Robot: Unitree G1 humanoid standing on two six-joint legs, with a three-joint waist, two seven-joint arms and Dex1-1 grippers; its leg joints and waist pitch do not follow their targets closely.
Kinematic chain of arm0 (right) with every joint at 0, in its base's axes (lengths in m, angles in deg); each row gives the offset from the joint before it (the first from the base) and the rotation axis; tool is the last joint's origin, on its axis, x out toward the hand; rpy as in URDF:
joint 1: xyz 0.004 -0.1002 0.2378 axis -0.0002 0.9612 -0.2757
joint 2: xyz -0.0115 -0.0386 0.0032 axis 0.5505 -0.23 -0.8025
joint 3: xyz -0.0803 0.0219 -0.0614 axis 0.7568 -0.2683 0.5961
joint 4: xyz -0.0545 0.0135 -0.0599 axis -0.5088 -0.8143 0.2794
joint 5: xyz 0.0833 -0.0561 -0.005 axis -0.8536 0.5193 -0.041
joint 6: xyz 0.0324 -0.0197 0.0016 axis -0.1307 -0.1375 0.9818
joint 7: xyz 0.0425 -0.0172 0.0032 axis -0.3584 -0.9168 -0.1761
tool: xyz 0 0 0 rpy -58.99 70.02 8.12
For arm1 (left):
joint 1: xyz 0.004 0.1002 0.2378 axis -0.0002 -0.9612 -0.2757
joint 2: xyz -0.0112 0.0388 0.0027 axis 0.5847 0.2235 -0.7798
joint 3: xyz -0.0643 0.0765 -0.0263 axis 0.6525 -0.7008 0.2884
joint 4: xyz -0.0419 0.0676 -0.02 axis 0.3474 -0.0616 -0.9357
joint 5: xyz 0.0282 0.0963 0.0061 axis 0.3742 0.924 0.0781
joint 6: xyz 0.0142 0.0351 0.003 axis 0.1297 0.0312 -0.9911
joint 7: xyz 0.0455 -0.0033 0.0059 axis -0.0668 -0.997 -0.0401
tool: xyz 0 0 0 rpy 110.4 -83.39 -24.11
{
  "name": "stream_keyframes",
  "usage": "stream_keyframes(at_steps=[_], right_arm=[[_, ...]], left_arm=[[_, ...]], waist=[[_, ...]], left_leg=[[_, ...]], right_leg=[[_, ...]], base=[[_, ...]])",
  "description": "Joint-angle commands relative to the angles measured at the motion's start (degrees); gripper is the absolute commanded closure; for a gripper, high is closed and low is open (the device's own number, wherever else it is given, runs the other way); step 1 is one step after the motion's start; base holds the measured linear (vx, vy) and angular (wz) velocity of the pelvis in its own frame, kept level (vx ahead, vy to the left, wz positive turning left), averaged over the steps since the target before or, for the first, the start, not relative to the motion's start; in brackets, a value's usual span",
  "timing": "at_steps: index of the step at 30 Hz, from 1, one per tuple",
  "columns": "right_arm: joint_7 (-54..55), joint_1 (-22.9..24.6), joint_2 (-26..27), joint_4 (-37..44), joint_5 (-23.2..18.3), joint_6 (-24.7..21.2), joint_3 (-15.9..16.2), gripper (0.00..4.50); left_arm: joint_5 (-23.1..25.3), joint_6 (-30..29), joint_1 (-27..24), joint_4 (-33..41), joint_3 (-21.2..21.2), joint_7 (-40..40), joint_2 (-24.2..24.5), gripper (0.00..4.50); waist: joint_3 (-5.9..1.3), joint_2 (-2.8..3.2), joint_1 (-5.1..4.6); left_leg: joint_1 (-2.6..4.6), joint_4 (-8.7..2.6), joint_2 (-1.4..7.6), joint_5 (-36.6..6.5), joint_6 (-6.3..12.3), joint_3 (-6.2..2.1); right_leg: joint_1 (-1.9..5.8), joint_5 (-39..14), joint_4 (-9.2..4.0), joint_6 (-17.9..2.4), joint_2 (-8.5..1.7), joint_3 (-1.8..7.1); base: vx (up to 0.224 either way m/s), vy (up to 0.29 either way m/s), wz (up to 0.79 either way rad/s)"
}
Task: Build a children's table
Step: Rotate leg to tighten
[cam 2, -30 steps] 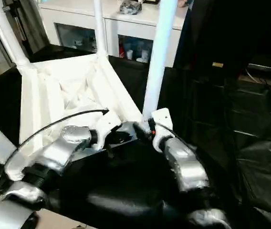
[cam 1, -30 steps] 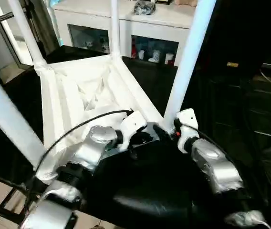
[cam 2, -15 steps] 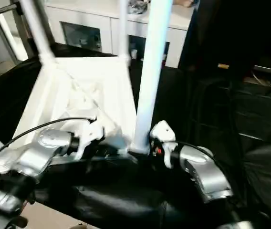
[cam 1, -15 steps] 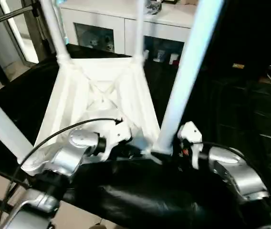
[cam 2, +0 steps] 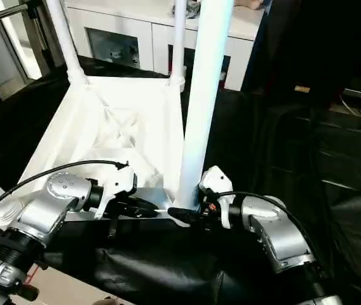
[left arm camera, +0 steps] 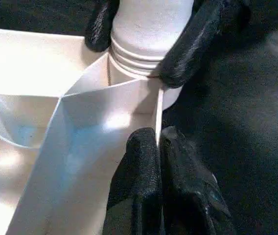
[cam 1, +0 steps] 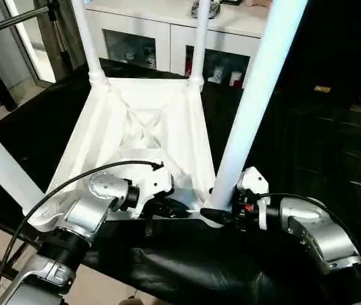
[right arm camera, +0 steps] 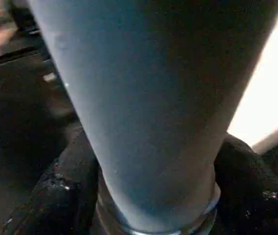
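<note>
The children's table lies upside down on black cloth, its white ribbed X-braced underside (cam 1: 143, 124) facing up. All four white legs stand in the corner sockets. My left gripper (cam 1: 171, 208) is shut on the thin near rim of the table top (left arm camera: 129, 98), close to the near right corner; its fingers (left arm camera: 139, 186) pinch the rim. My right gripper (cam 1: 217, 216) is shut on the base of the near right leg (cam 1: 257, 108), one black finger (right arm camera: 56, 196) on each side of the leg (right arm camera: 149, 98).
A white cabinet with glass doors (cam 1: 136, 44) stands behind the table, with small items inside and on top. Black cloth (cam 1: 187, 267) covers the work surface. Creased black cloth lies to the right. A black metal stand (cam 1: 15, 19) and tiled floor are at left.
The view has shifted. The table top has swung round to lie squarer in front of me, and both grippers have stayed at its near right corner.
</note>
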Motion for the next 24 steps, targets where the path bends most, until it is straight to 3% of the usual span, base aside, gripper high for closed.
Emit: stream_keyframes(at_steps=[1, 2, 3, 4, 6, 7, 8, 13, 15, 19, 21, 24], right_arm=[[4.47, -0.53, 1.96, -2.12, 2.04, -1.2, 1.71, 1.76], [4.84, -0.59, 2.08, -2.3, 2.14, -1.2, 1.63, 1.76], [13.48, -1.95, 5.02, -6.55, 4.34, -1.15, -0.19, 1.77], [13.81, -2.0, 5.13, -6.71, 4.41, -1.15, -0.26, 1.77], [26.7, -4.19, 11.11, -11.62, 4.02, -3.88, -4.83, 1.78], [28.71, -4.55, 12.18, -12.35, 4.03, -4.3, -5.38, 1.78], [29.3, -4.67, 12.53, -12.57, 4.07, -4.38, -5.47, 1.78], [31.5, -5.87, 16.01, -14.08, 5.79, -2.73, -3.76, 1.78], [29.69, -5.93, 16.7, -13.81, 4.9, -2.32, -3.46, 1.22], [26.31, -5.72, 16.66, -12.31, 2.64, -2.84, -3.9, 0.89], [24.86, -5.46, 15.57, -11.59, 3.27, -1.88, -2.8, 0.72], [14.65, -3.23, 10.29, -6.47, 1.84, 0.47, 0.31, 0.72]], left_arm=[[-1.1, -0.21, 1.96, 0.32, 0.01, 3.07, -3.41, 4.5], [-1.05, -0.25, 2.02, 0.23, 0.06, 3.29, -3.5, 4.5], [0.15, -1.11, 3.6, -2.01, 1.12, 8.43, -5.47, 4.5], [0.19, -1.15, 3.66, -2.09, 1.16, 8.62, -5.55, 4.5], [1.59, -2.53, 6.83, -6.0, 2.41, 16.54, -9.49, 4.5], [1.8, -2.89, 7.46, -6.76, 2.7, 18.31, -10.44, 4.5], [1.87, -3.03, 7.69, -7.03, 2.8, 18.98, -10.81, 4.5], [2.22, -3.66, 8.76, -8.29, 2.41, 22.87, -14.61, 4.5], [2.2, -3.53, 8.43, -7.89, 1.96, 22.23, -15.19, 4.5], [2.24, -2.49, 7.84, -7.43, 1.34, 20.4, -14.52, 4.5], [1.99, -1.99, 7.56, -7.21, 1.13, 19.23, -13.89, 4.5], [0.83, -0.5, 5.68, -4.84, 0.04, 13.75, -10.79, 4.5]], waist=[[-2.63, -0.31, -0.36], [-2.65, -0.31, -0.4], [-2.71, -0.18, -0.51], [-2.64, -0.22, -0.7], [-2.76, -0.23, -1.4], [-2.65, -0.23, -1.55], [-2.79, -0.32, -1.71], [-3.04, -0.01, -1.57], [-3.05, -0.04, -1.52], [-2.89, 0.04, -1.53], [-2.93, -0.02, -1.48], [-3.04, -0.12, -1.19]], left_leg=[[-0.02, -3.78, 1.47, -13.17, 0.49, -0.36], [-0.08, -3.88, 1.54, -13.44, 0.25, -0.52], [0.05, -3.85, 1.67, -13.47, -0.07, -0.46], [0.13, -3.8, 1.55, -13.63, -0.2, -0.39], [0.05, -3.82, 1.3, -13.73, -0.97, -0.48], [0.18, -3.85, 1.25, -13.86, -1.07, -0.41], [0.04, -3.83, 1.19, -13.39, -1.25, -0.54], [-0.23, -3.51, 1.27, -10.71, 0.21, -0.39], [-0.25, -3.5, 1.26, -10.64, 0.47, -0.38], [-0.16, -3.67, 1.33, -12.31, 0.86, -0.4], [-0.13, -3.69, 1.39, -12.64, 0.87, -0.42], [-0.31, -3.48, 1.52, -11.18, 1.77, -0.37]], right_leg=[[2.74, -16.56, -4.88, -8.63, -4.28, 2.21], [2.9, -17.81, -4.92, -8.19, -4.41, 2.2], [2.56, -17.8, -4.98, -7.91, -4.36, 2.35], [2.36, -17.75, -5.08, -7.96, -4.26, 2.36], [2.43, -18.58, -5.06, -7.81, -4.21, 2.29], [2.26, -19.14, -5.33, -7.66, -4.22, 2.33], [2.57, -19.28, -5.2, -7.41, -4.23, 2.26], [2.79, -10.74, -4.56, -8.81, -4.06, 2.36], [2.89, -10.22, -4.52, -8.97, -4.08, 2.31], [2.81, -13.11, -4.87, -8.56, -4.18, 2.36], [2.82, -13.71, -4.9, -8.34, -4.2, 2.36], [3.08, -10.29, -4.58, -8.6, -4.21, 2.45]], base=[[0.0, 0.0, 0.0], [0.0, 0.0, 0.0], [0.0, 0.0, 0.0], [0.0, 0.0, 0.0], [0.0, 0.0, 0.0], [0.0, 0.0, 0.0], [0.0, 0.0, 0.0], [0.0, 0.0, 0.0], [0.0, 0.0, 0.0], [0.0, 0.0, 0.0], [0.0, 0.0, 0.0], [0.0, 0.0, 0.0]])
